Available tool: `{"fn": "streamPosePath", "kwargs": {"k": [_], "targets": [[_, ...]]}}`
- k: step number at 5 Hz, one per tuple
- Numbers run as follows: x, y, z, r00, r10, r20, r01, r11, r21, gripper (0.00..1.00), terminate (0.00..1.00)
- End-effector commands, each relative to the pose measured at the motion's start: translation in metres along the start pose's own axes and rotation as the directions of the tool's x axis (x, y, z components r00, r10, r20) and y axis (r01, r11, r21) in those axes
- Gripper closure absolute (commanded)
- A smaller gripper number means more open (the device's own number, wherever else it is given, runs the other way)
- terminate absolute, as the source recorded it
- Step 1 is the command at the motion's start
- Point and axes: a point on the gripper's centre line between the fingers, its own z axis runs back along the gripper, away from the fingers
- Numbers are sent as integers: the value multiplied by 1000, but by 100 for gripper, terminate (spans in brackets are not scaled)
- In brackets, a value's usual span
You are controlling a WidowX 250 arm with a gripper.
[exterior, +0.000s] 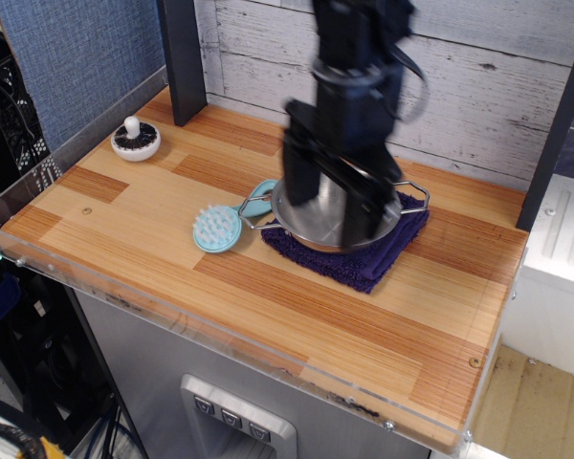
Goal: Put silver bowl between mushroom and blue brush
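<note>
The black gripper point(331, 204), jaws wide apart over the shiny round steel bowl point(337, 212), may push it off the folded purple towel point(373, 256) into the light turquoise plastic brush point(220, 226).

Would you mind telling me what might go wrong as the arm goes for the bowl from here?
1. The silver bowl rests on a folded purple towel, so a lift may drag the cloth along.
2. Its left wire handle lies right beside the blue brush, so sliding the bowl toward the mushroom could knock the brush aside.
3. The gripper hides the rim, so a smooth-edge grasp may slip.
</note>
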Motion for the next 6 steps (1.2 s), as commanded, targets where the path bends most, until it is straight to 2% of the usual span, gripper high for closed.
{"fn": "streamPosePath", "kwargs": {"k": [1,3,4,6], "targets": [[11,5,-9,1000,-9,3,9,1000,11,0,0],[21,38,-41,998,46,-53,-45,999,16,0,0],[19,37,-48,997,49,-52,-47,999,27,100,0],[17,30,-36,1000,15,-22,-14,999,32,100,0]]}}
